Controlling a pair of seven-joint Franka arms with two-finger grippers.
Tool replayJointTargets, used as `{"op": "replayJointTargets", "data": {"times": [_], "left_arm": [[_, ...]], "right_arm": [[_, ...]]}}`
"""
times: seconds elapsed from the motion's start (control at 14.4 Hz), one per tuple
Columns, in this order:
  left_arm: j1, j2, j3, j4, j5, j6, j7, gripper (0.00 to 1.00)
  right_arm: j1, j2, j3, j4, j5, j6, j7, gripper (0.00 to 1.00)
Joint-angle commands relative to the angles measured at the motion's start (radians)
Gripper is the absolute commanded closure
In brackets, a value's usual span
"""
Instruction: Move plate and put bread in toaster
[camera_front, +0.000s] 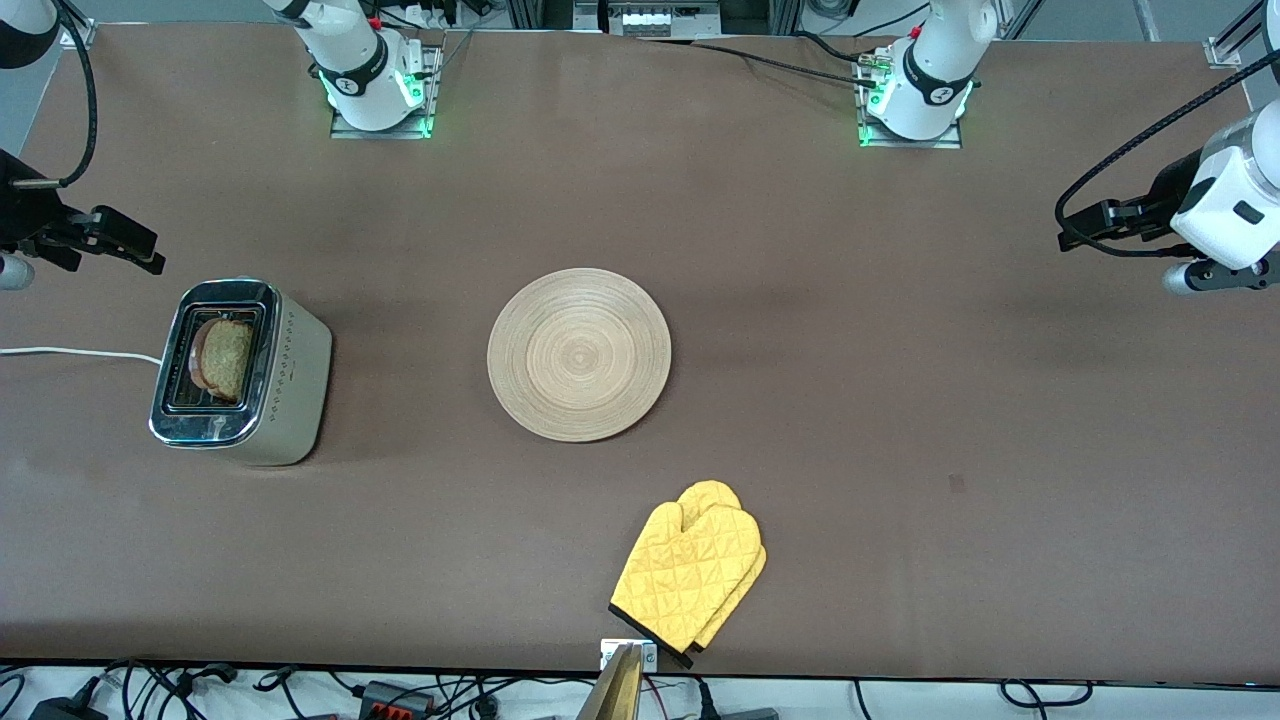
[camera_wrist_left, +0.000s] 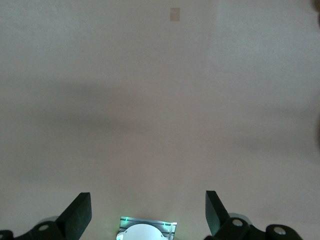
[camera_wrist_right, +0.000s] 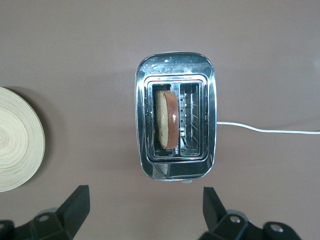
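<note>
Bread (camera_front: 225, 358) is seated in one toaster (camera_front: 243, 372) slot; plate (camera_front: 579, 354) is laid beside the toaster. Left gripper (camera_wrist_left: 148, 215) and right gripper (camera_wrist_right: 145, 210) are raised, jaws apart.

- A pair of quilted yellow fabric oven mitts with black cuffs (camera_front: 690, 573) lies stacked on the brown table (camera_front: 900, 400), near its front edge, about midway between the table's two ends.
- A small dark square mark (camera_front: 957, 485) sits on the tabletop toward the left arm's end.

The bread (camera_front: 224, 358) sits half sunk in the toaster (camera_front: 240, 372), its lower part hidden.
</note>
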Motion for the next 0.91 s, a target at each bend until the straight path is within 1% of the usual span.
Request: {"op": "replayJointTargets", "data": {"times": [0.0,0.35,0.84], "left_arm": [[0.001,-0.023,0.004,-0.017,-0.013,-0.007,0.006,0.00],[0.001,-0.023,0.004,-0.017,-0.013,-0.006,0.006,0.00],[0.001,-0.023,0.004,-0.017,-0.013,-0.007,0.006,0.00]], "right_arm": [[-0.010,-0.022,0.016,-0.020,0.001,-0.002,-0.011,0.00],[-0.018,-0.027,0.017,-0.020,0.003,-0.043,-0.011,0.00],[-0.018,-0.038,0.017,-0.023,-0.006,-0.043,-0.011,0.00]]}}
